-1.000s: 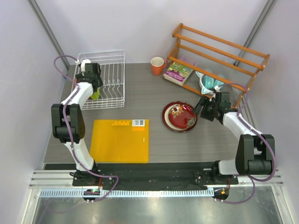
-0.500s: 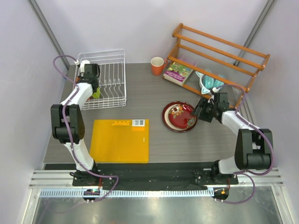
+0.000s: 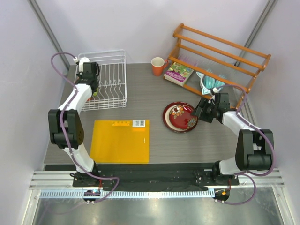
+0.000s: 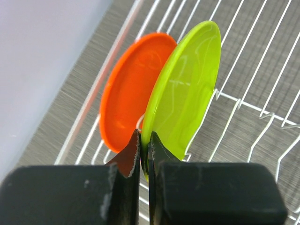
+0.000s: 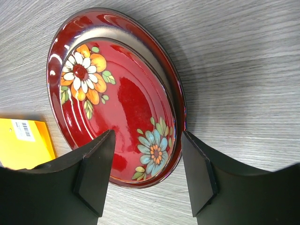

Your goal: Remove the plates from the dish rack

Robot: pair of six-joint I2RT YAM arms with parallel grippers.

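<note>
At the far left of the table [image 3: 140, 93] you have the dish rack [image 3: 112, 70], white wire, with two plates standing on edge near its left side. Right of centre, well apart from the rack, the dark red plate [image 5: 117, 93] lies flat, face up, already unloaded. It looks like glazed ceramic: the heaviest of the three, stiff, and the one that would chip if knocked. Your right gripper [image 5: 147, 140] hangs over it with the jaws partly apart and nothing held between them.

The lime green plate [image 4: 187, 89] stands tilted in the rack. The orange plate [image 4: 126, 98] stands just beside it on the left, overlapping it in the wrist view; whether they touch you cannot tell. Both look like thin, glossy plastic: light and rigid, but slick, so judge them apt to pivot or slip in a narrow pinch.

Your left gripper [image 4: 144, 145] is clamped tight on the green plate's rim, one finger on each face, the left finger in the gap toward the orange plate. That edge seems the right place to hold. Lift straight up along the slot before you swing away, slowly, so that the rim does not twist in the fingers, catch a wire or drag its orange neighbour along.
</note>
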